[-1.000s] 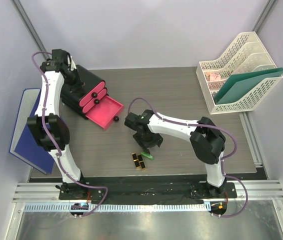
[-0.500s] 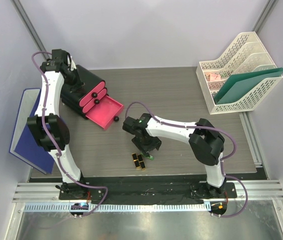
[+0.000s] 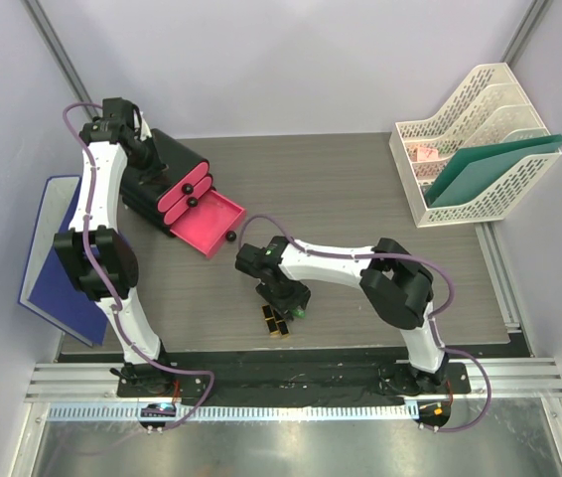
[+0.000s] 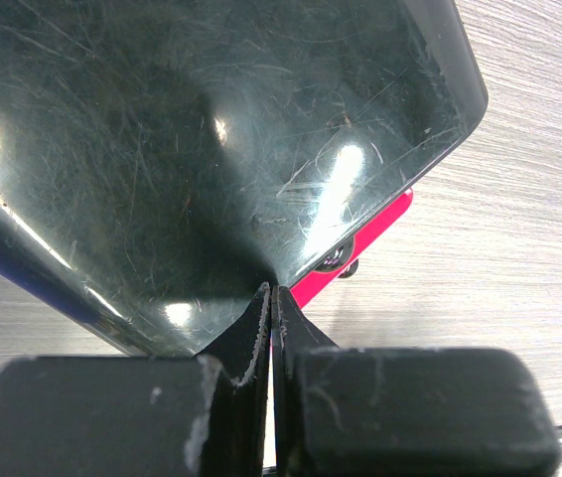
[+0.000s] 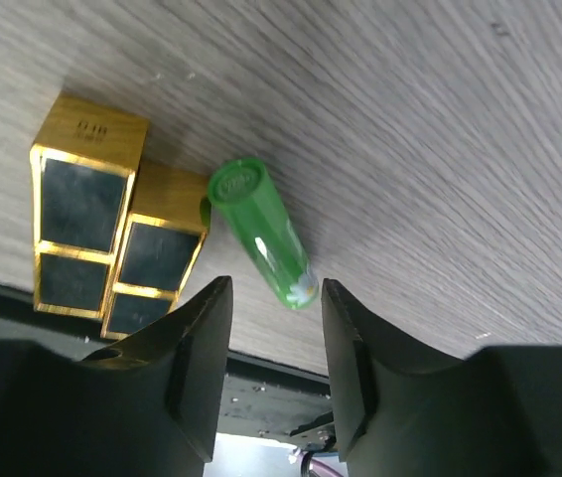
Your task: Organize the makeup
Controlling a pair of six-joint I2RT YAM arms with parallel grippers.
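Right wrist view gives the close look that the overhead camera cannot. The green tube (image 5: 261, 236) lies flat on the wood-grain table (image 5: 440, 149), its round green cap just beside the two black-and-gold lipsticks (image 5: 87, 204) and its clear, glossy end pointing toward the gripper's fingertips. The lipsticks are square-sided, with black panels edged in gold, and lie side by side, touching. The right gripper (image 5: 274, 298) has its fingers apart, one on each side of the tube's clear end, with a gap showing on both sides.

From the top external view, the tube is only a green speck under that gripper, near the table's near edge, and the lipsticks are a small dark cluster. This view does place the black box (image 3: 177, 169) at the far left, its lowest pink drawer (image 3: 211, 221) pulled out.

Left wrist view shows the left gripper (image 4: 271, 308) with its fingers pressed together on nothing, at the edge of the box's scratched, glossy top.
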